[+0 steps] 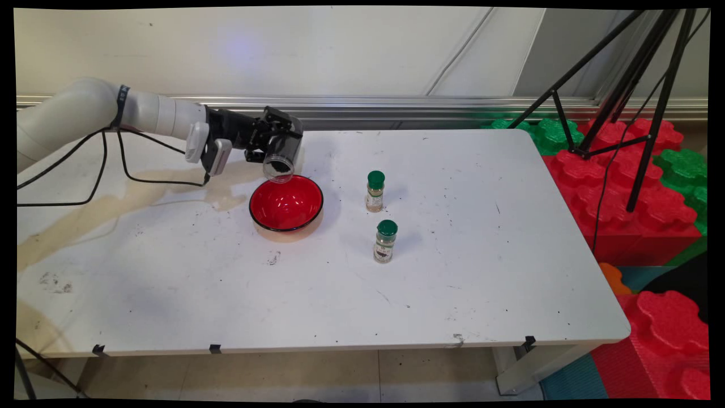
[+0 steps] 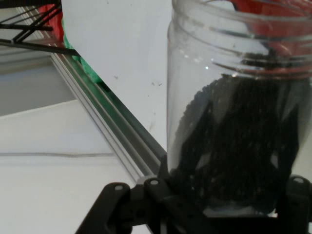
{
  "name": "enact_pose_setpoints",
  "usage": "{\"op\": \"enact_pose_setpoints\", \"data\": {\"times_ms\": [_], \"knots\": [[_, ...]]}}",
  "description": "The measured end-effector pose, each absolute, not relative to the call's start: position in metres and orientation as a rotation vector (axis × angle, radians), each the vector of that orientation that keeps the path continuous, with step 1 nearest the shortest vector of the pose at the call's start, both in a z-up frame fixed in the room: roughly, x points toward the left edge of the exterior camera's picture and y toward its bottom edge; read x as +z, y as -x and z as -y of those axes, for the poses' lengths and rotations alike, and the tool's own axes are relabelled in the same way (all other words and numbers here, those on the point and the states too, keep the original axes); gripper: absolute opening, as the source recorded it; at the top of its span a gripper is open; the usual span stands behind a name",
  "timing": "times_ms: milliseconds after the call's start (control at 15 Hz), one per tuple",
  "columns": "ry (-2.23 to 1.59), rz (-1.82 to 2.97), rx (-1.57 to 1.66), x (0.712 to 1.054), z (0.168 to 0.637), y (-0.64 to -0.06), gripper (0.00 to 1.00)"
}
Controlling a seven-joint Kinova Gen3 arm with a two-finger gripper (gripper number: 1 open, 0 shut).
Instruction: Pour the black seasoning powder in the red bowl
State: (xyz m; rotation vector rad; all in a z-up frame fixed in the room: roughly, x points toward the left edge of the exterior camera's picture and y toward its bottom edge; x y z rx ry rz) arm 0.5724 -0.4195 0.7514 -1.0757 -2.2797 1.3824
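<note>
Hand grips clear jar — dark grains inside.

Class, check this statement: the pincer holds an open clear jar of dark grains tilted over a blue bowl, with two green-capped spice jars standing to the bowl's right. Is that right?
One detail is wrong: the bowl is red with a dark rim, not blue, as the main view shows. The rest stands: the pincer holds the open clear jar of dark grains tilted over it, and the two green-capped spice jars stand to the bowl's right.

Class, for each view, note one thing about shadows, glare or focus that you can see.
Main view: the two green-capped spice bottles cast soft shadows on the table. Hand view: the clear jar shows small glints on its threads; the wall behind looks soft.
</note>
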Motion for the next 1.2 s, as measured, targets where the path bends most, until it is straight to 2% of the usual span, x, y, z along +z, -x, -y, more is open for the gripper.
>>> {"op": "enact_pose_setpoints", "data": {"times_ms": [1200], "knots": [[1.377, 2.155, 1.533, 0.778, 0.416, -0.558, 0.00]]}}
